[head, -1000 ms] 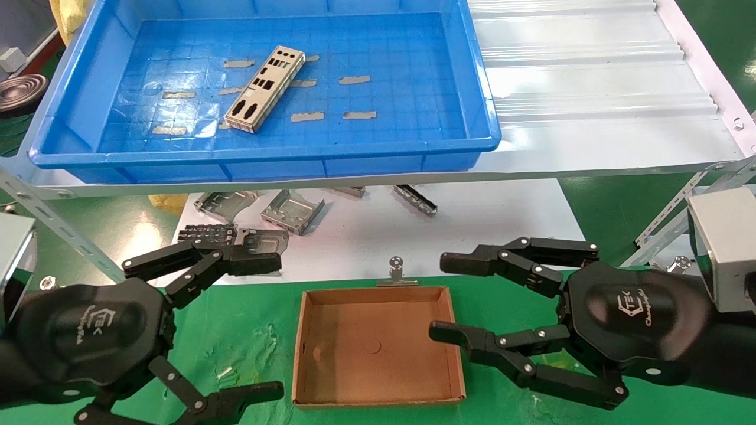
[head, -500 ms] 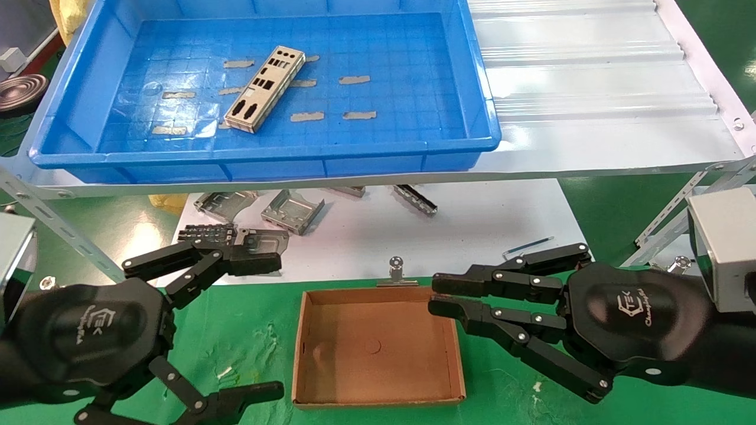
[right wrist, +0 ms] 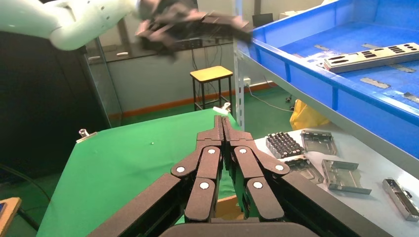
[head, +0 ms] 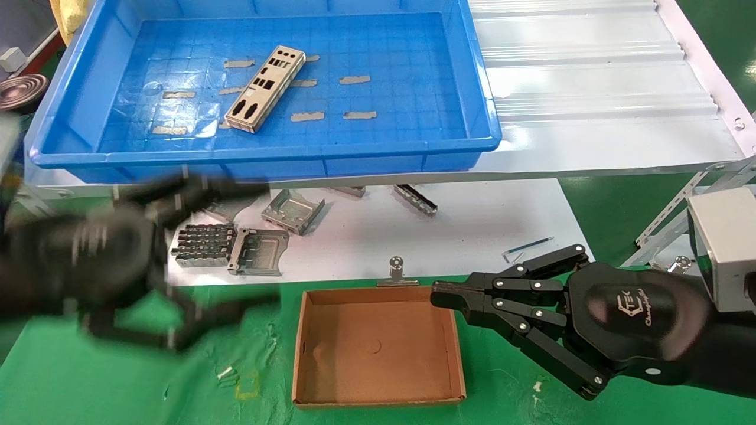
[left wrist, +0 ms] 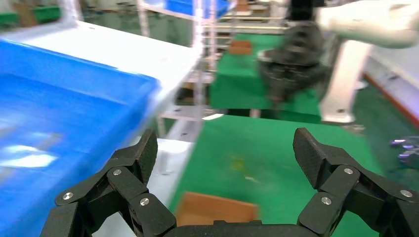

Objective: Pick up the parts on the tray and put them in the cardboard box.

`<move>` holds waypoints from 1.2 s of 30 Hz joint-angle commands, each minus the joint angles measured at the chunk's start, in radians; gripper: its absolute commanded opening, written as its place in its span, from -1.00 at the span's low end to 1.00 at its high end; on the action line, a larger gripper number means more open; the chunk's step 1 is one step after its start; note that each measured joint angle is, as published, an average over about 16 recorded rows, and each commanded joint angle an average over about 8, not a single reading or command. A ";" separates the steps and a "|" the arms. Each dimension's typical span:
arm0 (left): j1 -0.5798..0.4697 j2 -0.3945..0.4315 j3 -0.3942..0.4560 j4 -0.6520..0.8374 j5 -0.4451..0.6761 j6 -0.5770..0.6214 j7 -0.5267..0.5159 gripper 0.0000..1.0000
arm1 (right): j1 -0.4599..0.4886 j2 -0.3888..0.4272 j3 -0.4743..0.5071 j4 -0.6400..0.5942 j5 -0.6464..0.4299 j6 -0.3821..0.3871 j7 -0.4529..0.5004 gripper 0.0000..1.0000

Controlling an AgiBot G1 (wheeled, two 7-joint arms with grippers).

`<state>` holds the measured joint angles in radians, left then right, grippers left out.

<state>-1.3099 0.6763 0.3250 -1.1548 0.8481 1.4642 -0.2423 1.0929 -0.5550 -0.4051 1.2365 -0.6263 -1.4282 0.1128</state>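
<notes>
One silver part (head: 266, 88) with punched cut-outs lies diagonally on the floor of the blue tray (head: 266, 154), which sits on a raised shelf. It also shows in the right wrist view (right wrist: 375, 57). The brown cardboard box (head: 378, 348) sits empty on the green mat at the front centre. My left gripper (head: 266, 243) is open and empty, blurred, below the tray's front rim and left of the box. Its jaws stand wide apart in the left wrist view (left wrist: 227, 148). My right gripper (head: 437, 293) is shut and empty at the box's far right corner.
Grey folded brackets (head: 292, 209) and a finned piece (head: 201, 245) lie on the white sheet under the shelf. A binder clip (head: 396, 271) stands behind the box, and a hex key (head: 528, 245) lies to its right. White corrugated sheet (head: 590, 88) lies right of the tray.
My right gripper has closed from wide open to shut. My left arm has moved up and back towards the tray's front edge, uncovering the brackets.
</notes>
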 commanded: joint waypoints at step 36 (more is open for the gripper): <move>-0.715 0.454 0.264 1.041 0.524 -0.206 0.244 1.00 | 0.000 0.000 0.000 0.000 0.000 0.000 0.000 1.00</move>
<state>-2.0235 1.1283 0.5878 -0.1173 1.3706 1.2587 -0.0073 1.0929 -0.5550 -0.4052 1.2365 -0.6262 -1.4282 0.1128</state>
